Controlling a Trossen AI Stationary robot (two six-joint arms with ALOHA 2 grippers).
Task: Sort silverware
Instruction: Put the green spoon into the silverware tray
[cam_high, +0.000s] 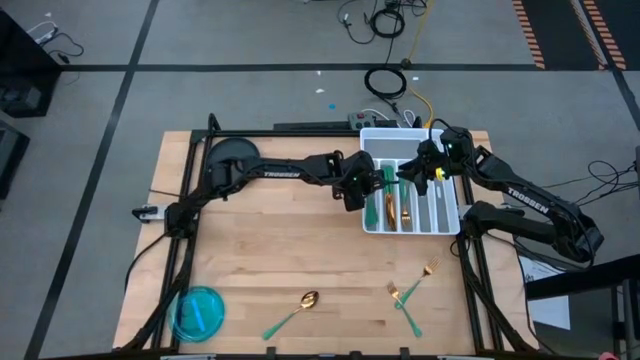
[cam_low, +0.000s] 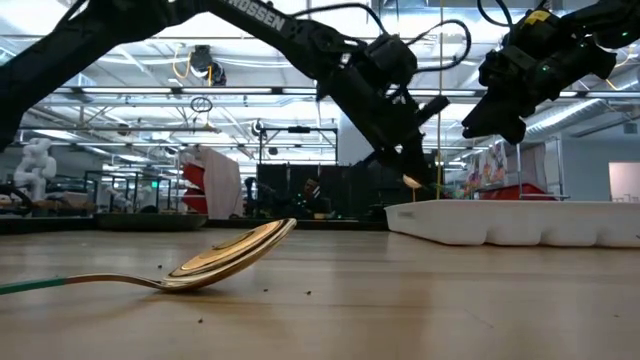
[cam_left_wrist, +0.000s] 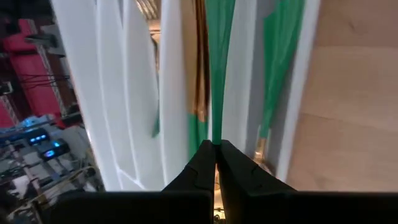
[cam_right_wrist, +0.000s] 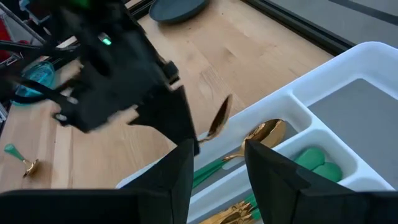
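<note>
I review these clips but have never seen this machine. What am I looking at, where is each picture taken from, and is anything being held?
Two dark robot arms work at a wooden table. One picture looks straight down, one looks level across the tabletop, and two come from cameras on the wrists. The left gripper is shut on a spoon with a green handle, held over the white tray, which already holds cutlery. The right gripper hovers over the tray, fingers apart, holding nothing. On the table lie another spoon, two forks and a blue dish.
</note>
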